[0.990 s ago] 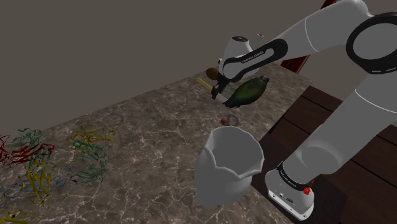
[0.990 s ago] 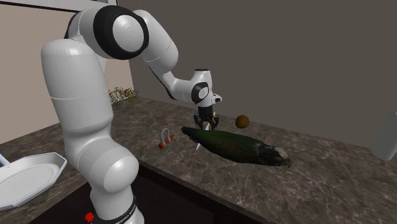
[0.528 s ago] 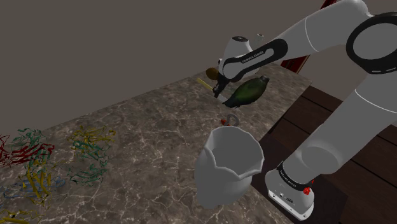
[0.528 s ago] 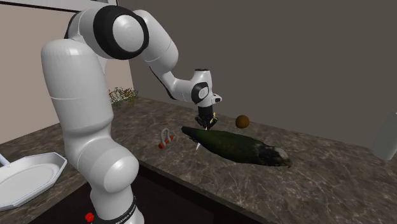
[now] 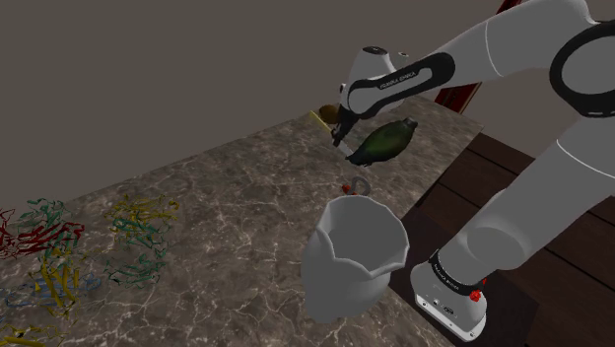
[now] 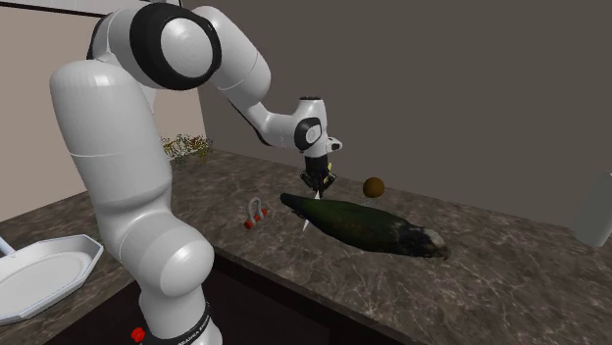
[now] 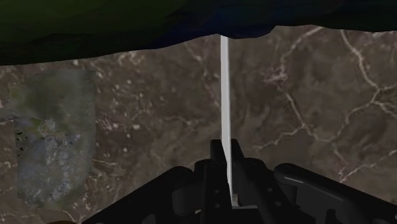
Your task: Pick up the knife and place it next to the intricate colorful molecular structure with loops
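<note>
In the wrist view, one knife [image 7: 224, 95] is clamped between the two fingers of the gripper [image 7: 227, 153]. Its pale blade, seen edge-on, runs straight out from the fingers to one dark green object [image 7: 95, 25], whose edge cuts off the tip; the handle is hidden. A blotchy grey patch [image 7: 54, 140] on the marbled counter [image 7: 305, 95] is hard to identify. In the shoulder view, the gripper hangs above the counter between one brown ball [image 5: 326, 111] and the green object. One small red-and-silver item [image 5: 348, 185] and one grey vase [image 5: 355, 258] lie nearer. Well apart, at that view's left, lie the molecular models [image 5: 138, 219], red, teal and yellow tangles too overlapped to count. In the second exterior view, the knife is hard to make out, and one white tray [image 6: 59, 265] is cut off at the lower left.
</note>
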